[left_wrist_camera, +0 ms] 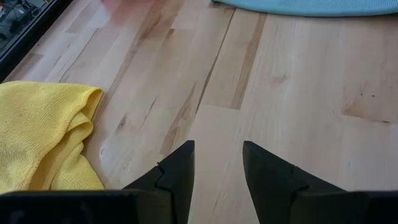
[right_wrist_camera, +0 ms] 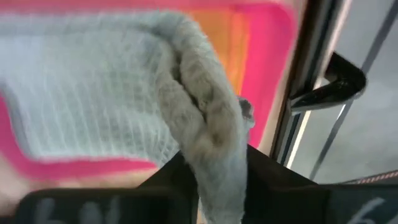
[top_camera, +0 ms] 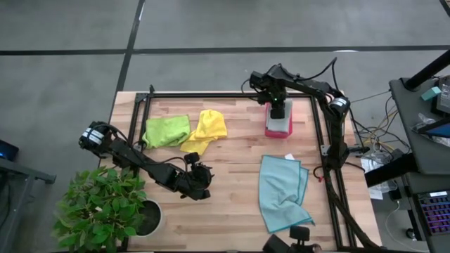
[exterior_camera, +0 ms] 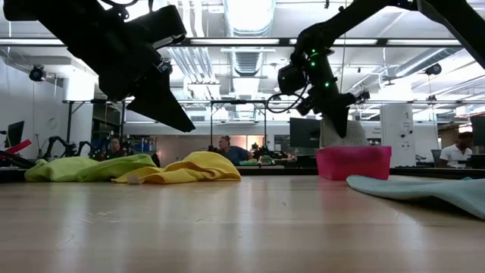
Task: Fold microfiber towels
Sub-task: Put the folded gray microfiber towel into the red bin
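Note:
A grey towel lies partly in the pink tray at the table's far right, with my right gripper above it and shut on it. A lime green towel and a yellow towel lie crumpled side by side at the far left. A light blue towel lies spread on the near right. My left gripper hovers open over bare wood near the table's middle, the yellow towel off to one side. My right gripper pinches a bunched fold of the grey towel between its two fingers, coming from above and pointing steeply down. The fold rises up out of the tray, while the rest of the towel lies below in the tray.
A black frame rail runs along the table's right side close to the tray. A potted plant stands at the near left corner. Bare wood lies between the yellow towel and the light blue towel.

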You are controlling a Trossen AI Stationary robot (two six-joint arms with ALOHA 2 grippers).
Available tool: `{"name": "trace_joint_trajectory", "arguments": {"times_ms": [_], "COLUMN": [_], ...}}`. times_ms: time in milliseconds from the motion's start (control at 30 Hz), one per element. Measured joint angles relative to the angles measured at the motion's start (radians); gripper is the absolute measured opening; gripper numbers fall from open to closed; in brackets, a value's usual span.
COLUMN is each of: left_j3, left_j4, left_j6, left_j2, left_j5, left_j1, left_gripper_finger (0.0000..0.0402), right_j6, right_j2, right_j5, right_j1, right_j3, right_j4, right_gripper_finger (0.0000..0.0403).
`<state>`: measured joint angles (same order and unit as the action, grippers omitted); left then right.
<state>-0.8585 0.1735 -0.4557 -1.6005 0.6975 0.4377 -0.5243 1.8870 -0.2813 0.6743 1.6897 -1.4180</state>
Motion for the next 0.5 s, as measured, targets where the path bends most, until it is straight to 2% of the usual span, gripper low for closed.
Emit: {"name": "trace_joint_trajectory", "arguments": {"times_ms": [67,167,500], "left_j3": [0.000,0.000,0.000], "left_j4": [0.000,0.000,0.000], "left_j6": [0.000,0.001,0.018], "left_j2": [0.000,0.000,0.000], "left_j5": [0.002,0.019,0.020], "left_j1": [0.000,0.000,-0.002], "left_gripper_finger": [0.0121,0.0121,0.0121], "right_j6": [0.069,0.122,0.169], "right_j2": [0.000,0.000,0.000], "right_j5": [0.000,0.000,-0.008], "right_j1": [0.000,0.003,0.007], "right_j3": [0.000,0.000,0.014], "right_j4": [0.006,0.000,-0.002], "right_gripper_finger": [0.0055,0.0066,0.0169]}}
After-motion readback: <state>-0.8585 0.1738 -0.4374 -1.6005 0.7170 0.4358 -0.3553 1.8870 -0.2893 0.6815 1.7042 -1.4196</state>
